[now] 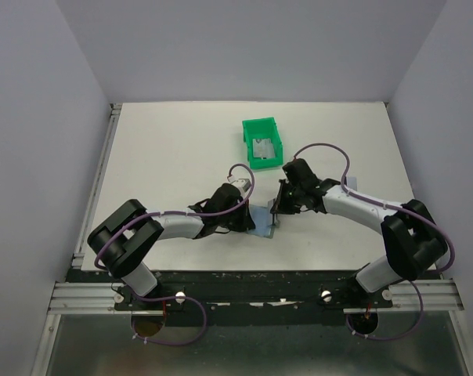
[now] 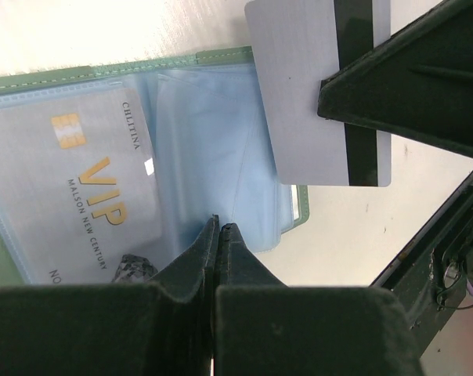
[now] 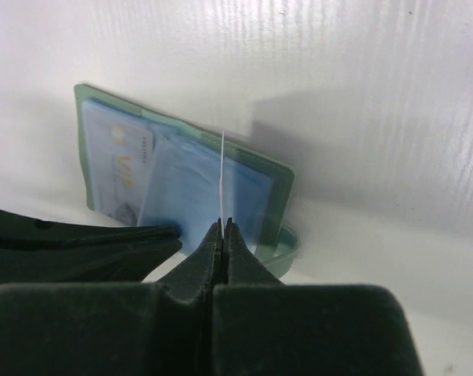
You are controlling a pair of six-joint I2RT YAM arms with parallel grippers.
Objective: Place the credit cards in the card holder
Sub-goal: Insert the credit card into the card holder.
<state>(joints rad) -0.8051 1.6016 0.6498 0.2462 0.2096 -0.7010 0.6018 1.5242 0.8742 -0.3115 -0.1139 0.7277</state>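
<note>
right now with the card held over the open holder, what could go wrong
1. The right gripper pinches the credit card near its striped edge only, so it may twist or slip when it meets the pocket.
2. The shut left gripper seems to rest on the card holder by the empty pocket; it might pin that pocket closed.

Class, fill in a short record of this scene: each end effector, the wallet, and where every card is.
Left end effector: shut, tips at the grey-green folding card holder, which lies open
Right end effector: shut on a silvery-grey black-striped card, held on edge over the holder
Pocketed: one VIP card, in a clear pocket
Green plastic bin: another grey card inside
</note>
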